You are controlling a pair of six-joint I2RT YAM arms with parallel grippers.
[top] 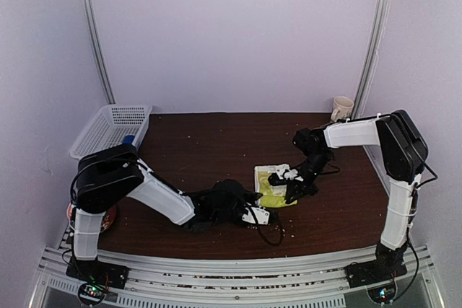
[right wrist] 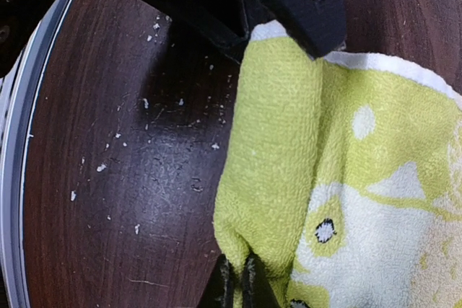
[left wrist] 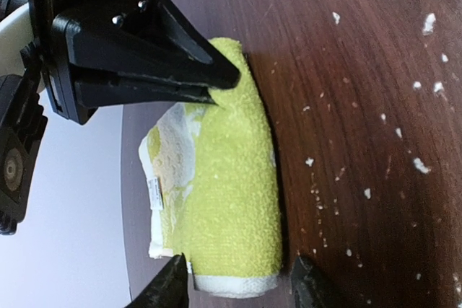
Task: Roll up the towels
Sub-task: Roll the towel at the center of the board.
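With the right gripper [right wrist: 239, 284] pinched shut on the far end of the towel [left wrist: 231, 178], the left gripper [left wrist: 242, 285], half open astride its near end, should close squarely before both roll evenly.

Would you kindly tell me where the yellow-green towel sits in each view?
Top external: yellow-green towel just right of centre.
Left wrist: towel lower centre, partly rolled.
Right wrist: towel fills the right half.
Shared landmark: crumb-speckled dark table.
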